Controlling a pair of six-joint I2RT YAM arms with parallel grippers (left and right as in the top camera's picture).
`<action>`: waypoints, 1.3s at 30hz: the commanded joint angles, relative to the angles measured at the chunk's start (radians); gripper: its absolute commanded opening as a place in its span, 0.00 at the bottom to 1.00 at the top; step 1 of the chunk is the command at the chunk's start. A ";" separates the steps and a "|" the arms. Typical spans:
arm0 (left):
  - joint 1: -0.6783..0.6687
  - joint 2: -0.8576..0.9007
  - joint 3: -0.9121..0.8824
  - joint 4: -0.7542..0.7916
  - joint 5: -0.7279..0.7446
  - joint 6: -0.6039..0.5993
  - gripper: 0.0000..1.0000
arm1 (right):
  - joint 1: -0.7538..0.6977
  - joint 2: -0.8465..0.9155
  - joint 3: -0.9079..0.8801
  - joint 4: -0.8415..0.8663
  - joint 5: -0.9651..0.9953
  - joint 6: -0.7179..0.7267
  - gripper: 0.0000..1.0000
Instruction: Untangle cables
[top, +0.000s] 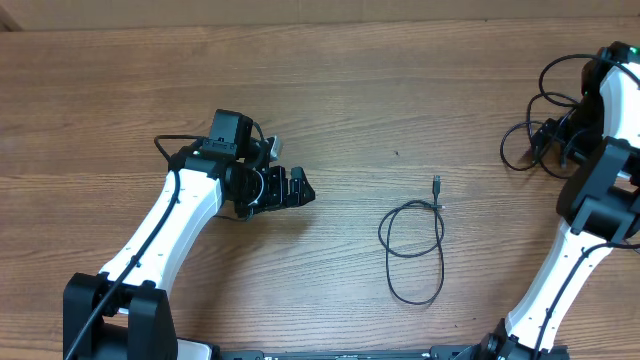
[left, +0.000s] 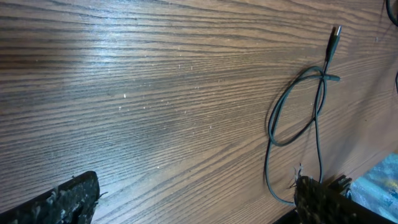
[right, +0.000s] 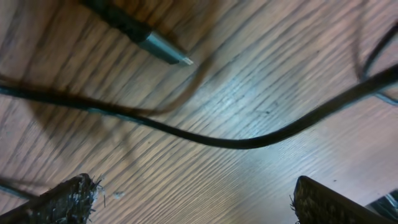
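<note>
One thin black cable (top: 414, 243) lies in a loop crossed over itself at the table's middle, its plug (top: 436, 184) pointing to the far side. It also shows in the left wrist view (left: 297, 109), ahead and to the right of my open, empty left gripper (left: 196, 208), which hovers well left of it (top: 297, 188). A second thin black cable (top: 515, 150) lies in loose loops at the far right. My right gripper (top: 548, 140) is open just above it. In the right wrist view the cord (right: 217, 140) and its metal plug (right: 163, 50) lie beyond the jaws (right: 193, 205).
Thicker black arm cables (top: 560, 85) curl around the right arm's wrist near the table's right edge. The left arm (top: 170, 225) reaches in from the near left. The wooden table (top: 380, 90) runs across the whole view.
</note>
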 joint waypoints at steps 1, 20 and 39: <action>-0.006 0.009 0.002 0.002 -0.003 -0.003 1.00 | 0.003 -0.068 0.001 0.000 0.151 0.082 1.00; -0.006 0.009 0.002 0.002 -0.003 -0.003 1.00 | -0.024 -0.206 -0.046 0.002 0.443 0.026 1.00; -0.006 0.009 0.002 0.002 -0.002 -0.003 1.00 | 0.139 -0.206 0.056 0.342 -0.472 -0.360 1.00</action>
